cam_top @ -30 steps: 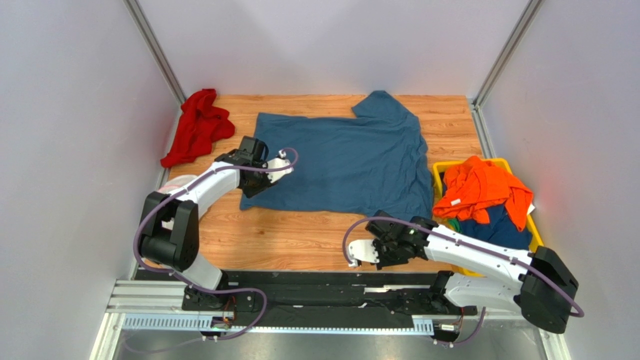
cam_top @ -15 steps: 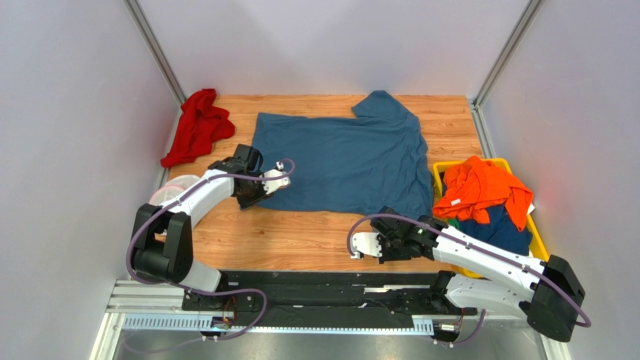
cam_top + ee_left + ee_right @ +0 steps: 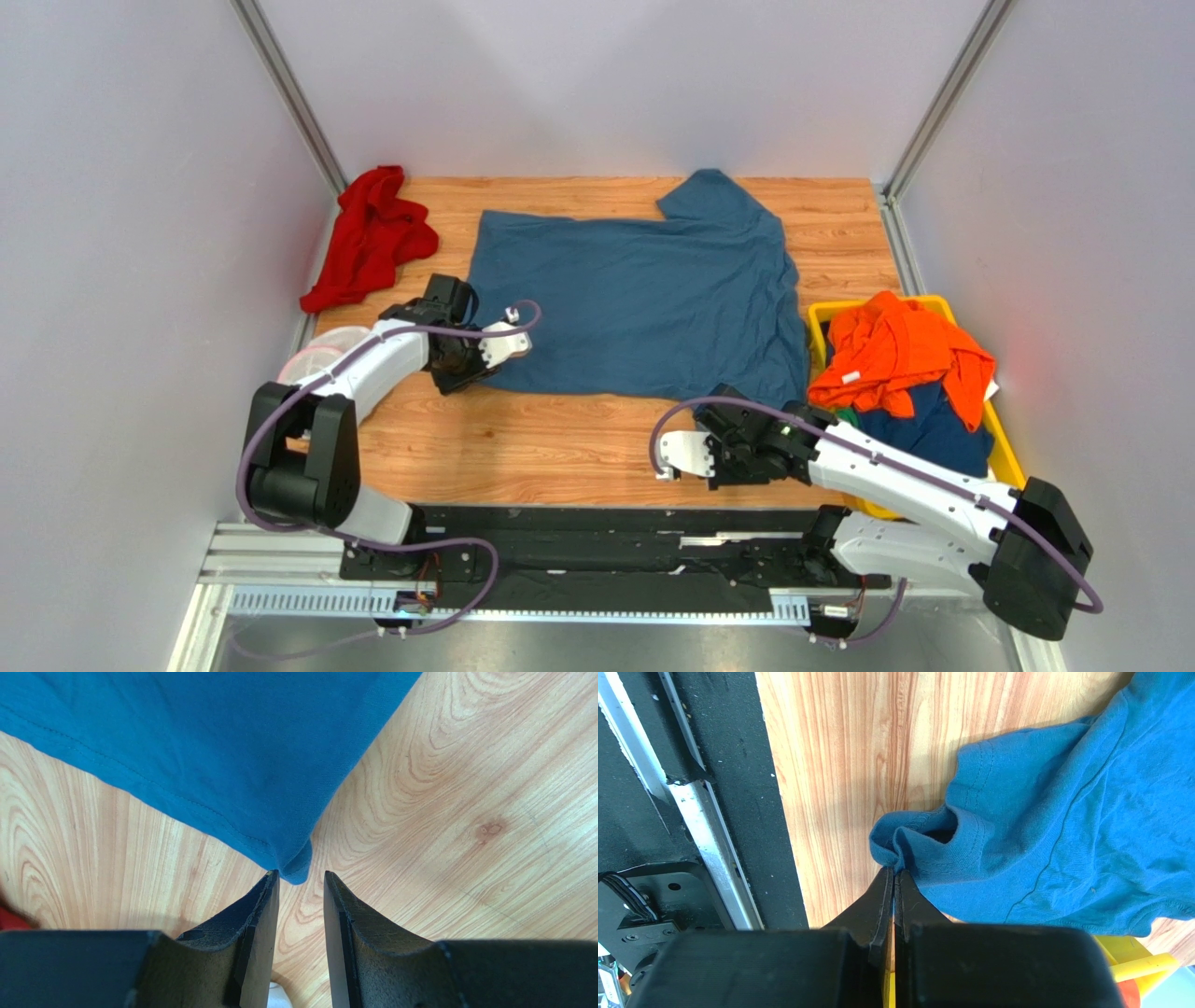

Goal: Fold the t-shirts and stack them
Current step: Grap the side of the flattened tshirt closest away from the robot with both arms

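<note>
Landmark is the blue t-shirt [image 3: 631, 301], spread flat mid wooden surface [image 3: 561, 448], one sleeve sticking out at its far edge.

Black mat [image 3: 631, 525] runs along the surface edge, on the near side of the shirt.

Right claw [image 3: 896, 873] is at the shirt's near-right corner, low over the wood, just beside the mat. Jaws pressed together, tips nipping the bunched sleeve hem. The cloth is puckered into a small lump right at the tips. The rest of the shirt spreads away on the far side of that claw.

Left claw [image 3: 300, 879] is at the shirt's near-left corner, pointing down at the surface. Jaws a narrow gap apart, nothing clamped. The shirt's corner tip sits right at the mouth of the gap; touching one finger or just off it, can't tell. Bare wood shows between the fingers.

White-and-pink disc [image 3: 320, 359] lies left of the shirt, beyond the left arm and partly hidden by it.

Yellow bin [image 3: 831, 314] is just beside the shirt's right edge, along the near half. Orange t-shirt [image 3: 898, 350] is heaped on top in it, spilling over the rim, with a navy t-shirt [image 3: 937, 429] underneath.

Crumpled red cloth [image 3: 368, 235] lies off the shirt's far-left corner, by the wall, apart from the shirt.
</note>
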